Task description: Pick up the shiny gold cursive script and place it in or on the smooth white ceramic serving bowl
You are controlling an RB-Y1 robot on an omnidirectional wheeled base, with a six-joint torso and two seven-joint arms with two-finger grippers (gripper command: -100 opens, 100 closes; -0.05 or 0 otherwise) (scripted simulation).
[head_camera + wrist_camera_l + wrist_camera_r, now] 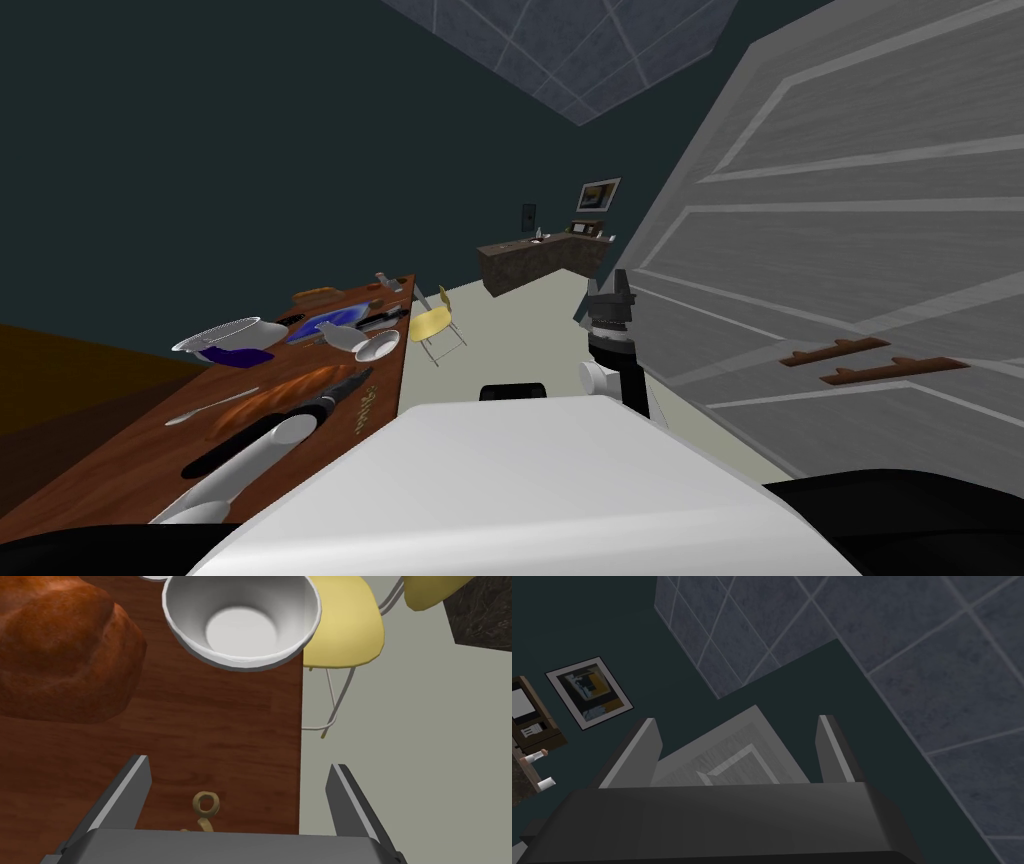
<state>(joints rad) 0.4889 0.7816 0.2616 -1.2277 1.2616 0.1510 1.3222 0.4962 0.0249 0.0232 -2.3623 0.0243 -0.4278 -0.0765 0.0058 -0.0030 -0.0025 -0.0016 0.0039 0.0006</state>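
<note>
Now, left pincer (240, 762) spread wide over gold script (205, 810), long axis and looped end pointing toward white bowl (295, 616).

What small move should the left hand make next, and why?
Probably ease the left hand down and slightly back: its open fingers straddle the gold script lying on the table, close to the hand's body, ungripped. The white bowl stands just beyond.
</note>
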